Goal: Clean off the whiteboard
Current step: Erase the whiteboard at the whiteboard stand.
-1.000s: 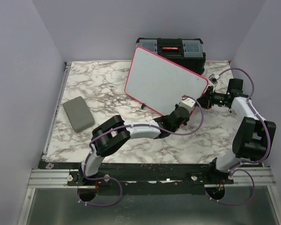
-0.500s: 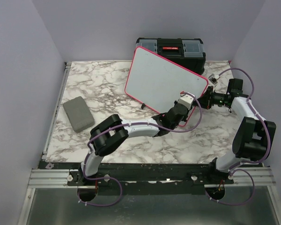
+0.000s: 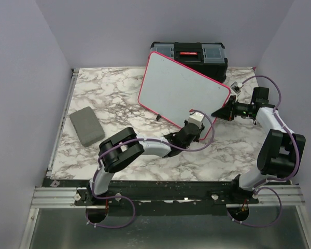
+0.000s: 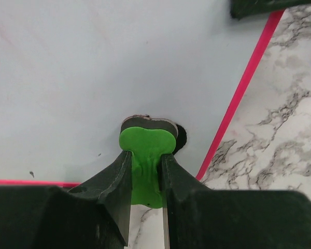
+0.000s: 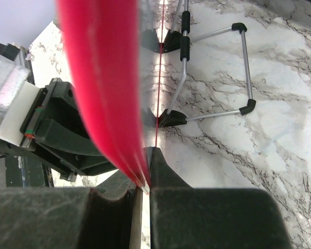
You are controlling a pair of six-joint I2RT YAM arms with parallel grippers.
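At the far centre-right of the table (image 3: 119, 93), a flat surface with grey-veined marble patterning, one whiteboard (image 3: 179, 88) stands tilted, just in front of one black toolbox (image 3: 189, 53). The board is a smooth, matte white rectangle with rounded corners, bounded by a glossy pink-red rim (image 5: 101, 78). Its face appears wiped, with only faint specks visible. Behind it, a thin wire stand (image 5: 185, 49) with black sleeves and feet rests on the marble. The toolbox is moulded plastic with a red latch and two clear lid compartments. One grey pad (image 3: 86, 125) – flat, rectangular, soft-cornered – lies well apart at the left. Two grippers are present. The left gripper (image 4: 146, 166) is closed tightly on one green wiper (image 4: 146, 145), a rounded moulded piece whose dark tip (image 4: 147, 123) presses against the board face near its near-right corner. The right gripper (image 5: 144, 181) is clamped on the rim at the board's right edge – its black fingers pinch the board from both sides.
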